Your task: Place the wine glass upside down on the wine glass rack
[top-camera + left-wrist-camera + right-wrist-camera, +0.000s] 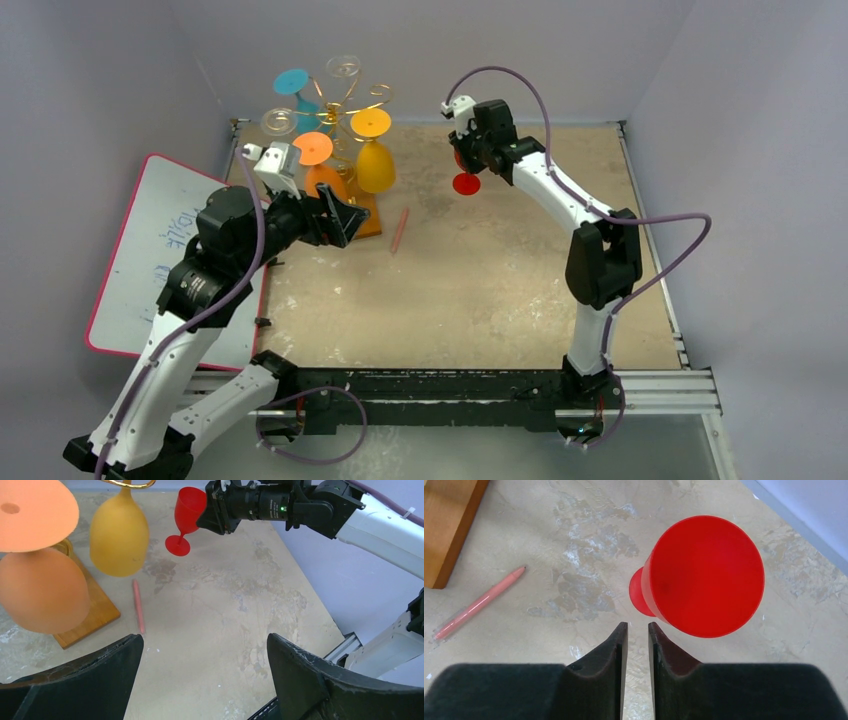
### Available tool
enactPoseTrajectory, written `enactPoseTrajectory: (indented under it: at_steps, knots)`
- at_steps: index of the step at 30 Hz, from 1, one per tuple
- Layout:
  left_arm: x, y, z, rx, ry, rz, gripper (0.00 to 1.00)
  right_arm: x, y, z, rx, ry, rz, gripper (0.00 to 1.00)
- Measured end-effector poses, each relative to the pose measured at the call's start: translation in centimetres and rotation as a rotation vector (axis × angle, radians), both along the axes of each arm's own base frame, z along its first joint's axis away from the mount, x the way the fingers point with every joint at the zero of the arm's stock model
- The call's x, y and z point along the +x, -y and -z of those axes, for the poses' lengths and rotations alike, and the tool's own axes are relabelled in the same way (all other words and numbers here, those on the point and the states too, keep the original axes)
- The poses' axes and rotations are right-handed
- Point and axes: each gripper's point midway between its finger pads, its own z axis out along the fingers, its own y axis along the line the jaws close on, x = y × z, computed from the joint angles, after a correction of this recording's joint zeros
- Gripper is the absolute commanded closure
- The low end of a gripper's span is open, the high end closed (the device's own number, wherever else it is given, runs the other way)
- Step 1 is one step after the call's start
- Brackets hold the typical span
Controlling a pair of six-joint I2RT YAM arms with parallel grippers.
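Red wine glass (pixel 704 575) looks to stand upright, mouth up, on the table (pixel 549 650), just past my right gripper (pixel 638 626) and off to its right. Those jaws are nearly together, a thin slit with nothing in it. My left gripper (pixel 205 645) is spread wide and empty by the wine glass rack (pixel 97 611), well apart from the glass, so the right arm is nearer.

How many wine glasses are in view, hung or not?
6. Five hang upside down on the wine glass rack: teal glass, yellow glass, orange glass, rear clear glass, left clear glass. The red glass is at the right gripper. Others may be hidden.
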Motion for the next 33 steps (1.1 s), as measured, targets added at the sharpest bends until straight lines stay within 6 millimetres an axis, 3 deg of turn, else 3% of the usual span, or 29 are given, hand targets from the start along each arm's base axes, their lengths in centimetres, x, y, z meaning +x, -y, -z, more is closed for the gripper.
enactPoseTrajectory:
  at_steps: [4,8,14,17,24,33]
  knots:
    - [0.0,0.5,0.4,0.005,-0.013,0.024,0.09,-0.1,-0.3,-0.1,0.003,0.001,-0.020,0.77]
    - [-0.2,0.7,0.3,0.003,-0.011,0.045,0.09,-0.2,-0.3,-0.6,0.004,-0.006,-0.026,0.66]
    - [-0.6,1.1,0.3,0.001,-0.011,0.076,0.09,0.8,-1.2,-5.0,0.046,0.055,-0.045,0.61]
    - [-0.7,1.2,0.3,0.004,-0.009,0.085,0.10,1.0,-1.3,-5.7,0.050,0.073,-0.046,0.59]
    - [-0.9,1.3,0.1,-0.001,-0.004,0.101,0.10,1.4,-1.2,-3.8,0.015,0.044,-0.050,0.51]
    - [-1.9,0.9,-1.3,-0.023,0.046,0.101,0.11,2.4,-1.0,-0.2,-0.045,0.005,-0.050,0.66]
